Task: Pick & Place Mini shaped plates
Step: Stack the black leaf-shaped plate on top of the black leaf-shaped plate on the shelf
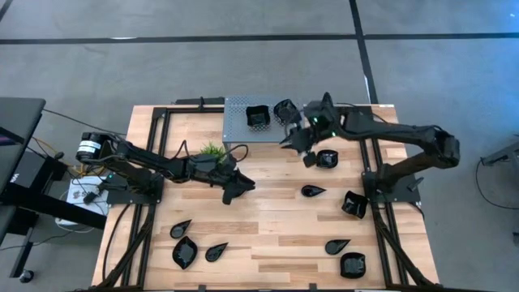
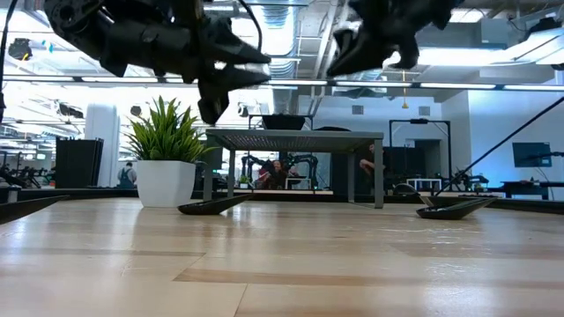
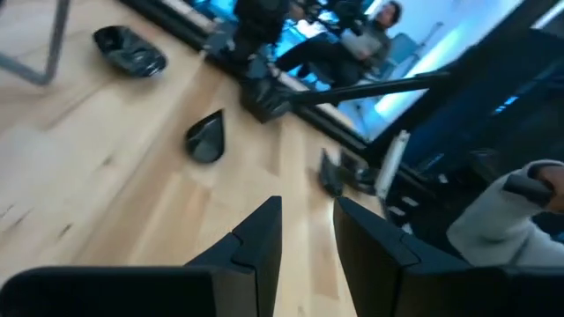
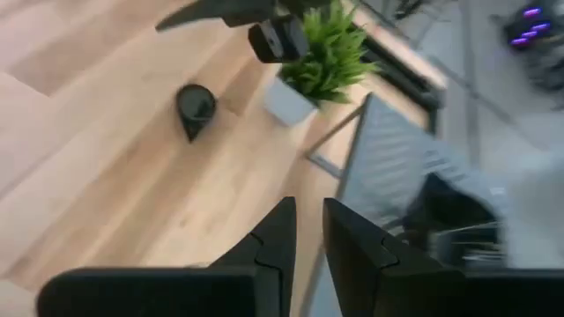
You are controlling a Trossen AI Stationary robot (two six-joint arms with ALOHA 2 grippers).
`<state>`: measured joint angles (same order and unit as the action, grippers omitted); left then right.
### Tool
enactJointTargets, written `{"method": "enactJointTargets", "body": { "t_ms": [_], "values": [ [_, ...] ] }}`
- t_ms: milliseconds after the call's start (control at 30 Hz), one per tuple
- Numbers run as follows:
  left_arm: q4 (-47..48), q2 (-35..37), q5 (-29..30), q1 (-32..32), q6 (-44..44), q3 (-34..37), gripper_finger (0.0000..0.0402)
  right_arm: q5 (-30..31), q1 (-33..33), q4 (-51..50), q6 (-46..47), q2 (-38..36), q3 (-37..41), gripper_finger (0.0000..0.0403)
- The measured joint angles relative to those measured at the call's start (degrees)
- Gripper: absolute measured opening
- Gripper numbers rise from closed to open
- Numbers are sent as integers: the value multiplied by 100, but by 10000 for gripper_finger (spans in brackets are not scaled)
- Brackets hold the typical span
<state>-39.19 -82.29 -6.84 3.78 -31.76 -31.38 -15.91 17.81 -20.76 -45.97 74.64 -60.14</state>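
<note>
Near edge of table [image 1: 268, 268]: three black mini shaped plates lie on the left, a teardrop one [image 1: 180, 229], a wider leaf-shaped one [image 1: 185, 253] and a small teardrop [image 1: 216, 252]; on the right lie a teardrop plate [image 1: 336, 245] and a squarish plate [image 1: 353, 264]
Middle of table: a teardrop plate [image 1: 313, 191] lies on bare wood, with a wavy-rimmed squarish plate [image 1: 353, 204] further right by the right arm's base
Left gripper [image 1: 242, 185]: it hangs above the table's middle, just in front of the plant; its two dark fingers [image 3: 256, 242] stand a narrow gap apart with nothing between them, the wood showing through the gap
Right gripper [image 1: 292, 139]: it hovers at the front right corner of the stand; its fingers [image 4: 275, 236] are parted by a slim gap and hold nothing
Plate by right gripper: a squarish plate [image 1: 327, 159] rests on the wood just beside the gripper, on its right
Green plant [image 1: 212, 149]: it stands in a white pot left of the stand, behind the left gripper
Grey perforated stand [image 1: 239, 113]: at the table's far side, it carries a squarish plate [image 1: 257, 117] and a second plate [image 1: 285, 109] near its right edge
Room beyond: in the left wrist view a seated person [image 3: 366, 31] shows past the table
</note>
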Motion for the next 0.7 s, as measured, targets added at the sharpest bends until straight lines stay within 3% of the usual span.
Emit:
{"method": "enactJointTargets", "body": {
  "t_ms": [200, 300, 433, 700],
  "values": [
    [-3, 434, -96, 164, 607, 2, 106, 1657, -1248, -224, 122, -674, 0, 54],
    [13, 655, -98, 289, 907, 2, 106, 2304, -1665, -609, 1093, -1065, 0, 54],
    [8, 841, -98, 379, 1186, 2, 106, 2354, -1802, -1339, 2372, -1462, 145, 54],
    [60, 880, -96, 375, 1354, 2, 106, 2353, -1653, -1604, 4298, -1689, 1659, 54]
  ]
}}
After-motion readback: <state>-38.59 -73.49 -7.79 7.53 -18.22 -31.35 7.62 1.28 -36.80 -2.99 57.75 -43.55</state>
